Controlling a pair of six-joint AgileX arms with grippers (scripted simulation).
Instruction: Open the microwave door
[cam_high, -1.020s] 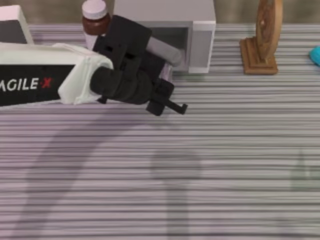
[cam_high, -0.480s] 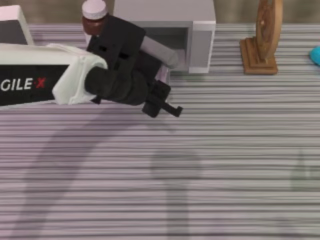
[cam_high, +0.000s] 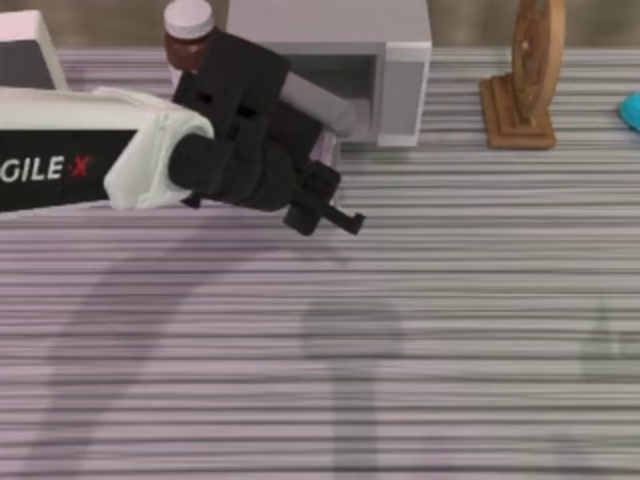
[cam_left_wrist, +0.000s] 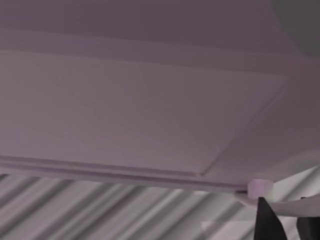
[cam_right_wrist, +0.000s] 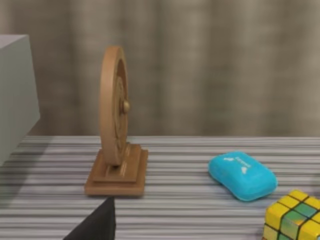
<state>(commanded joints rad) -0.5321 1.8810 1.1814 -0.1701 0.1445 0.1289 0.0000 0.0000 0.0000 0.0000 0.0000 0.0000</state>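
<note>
swinging out leftward from the microwave (cam_high: 400, 90), the microwave door (cam_high: 318, 100) meets left pincer (cam_high: 335, 212); grip state unclear.

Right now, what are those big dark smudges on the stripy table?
In the top view they are shadows on the table: a long curved one under the left arm, and a fainter blob with a stalk in the middle. The right wrist view shows a shadow on the table beside the microwave.

Top view: overhead, facing down. Left wrist view: pressed close against the microwave door (cam_left_wrist: 140, 110). Right wrist view: low, level; shares wooden wheel (cam_right_wrist: 117, 125) with top.
</note>
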